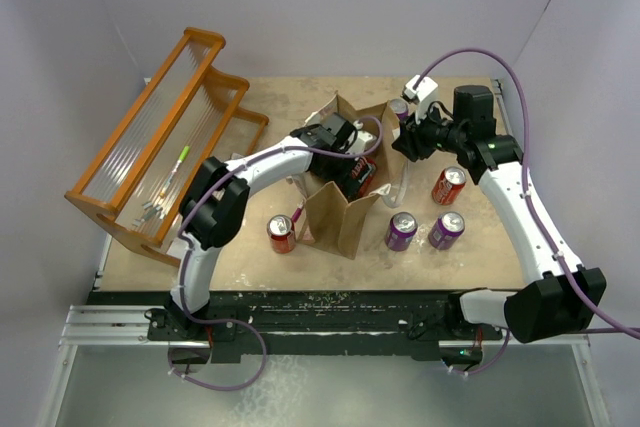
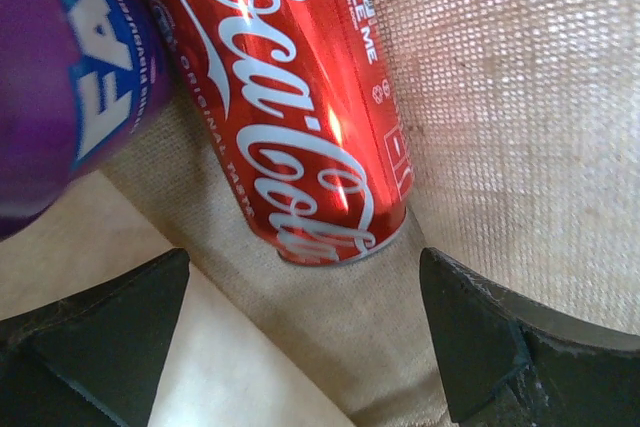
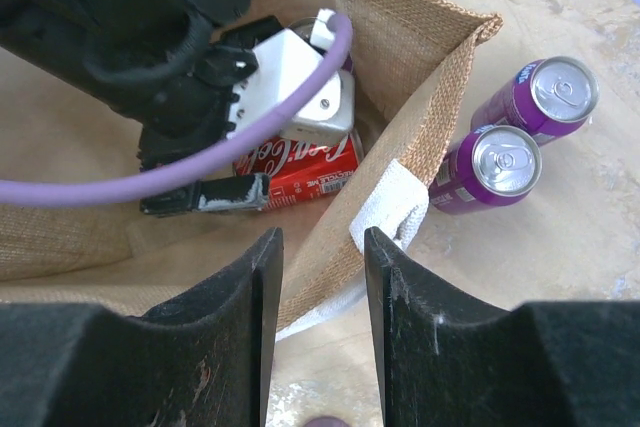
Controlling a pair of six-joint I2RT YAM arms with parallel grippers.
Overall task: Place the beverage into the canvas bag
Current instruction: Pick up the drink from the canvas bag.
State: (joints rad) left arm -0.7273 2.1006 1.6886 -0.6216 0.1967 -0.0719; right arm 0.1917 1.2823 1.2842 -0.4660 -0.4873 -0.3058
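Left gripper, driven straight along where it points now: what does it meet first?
The red Coca-Cola can lying in the canvas bag, centred just ahead of the open left gripper; depth is unclear, but nothing shows between.

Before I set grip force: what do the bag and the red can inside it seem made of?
The canvas bag: coarse woven fabric, matte tan, by the visible weave; canvas or jute, I can't say. The red Coca-Cola can: glossy printed metal, probably aluminium, judging by sharp highlights.
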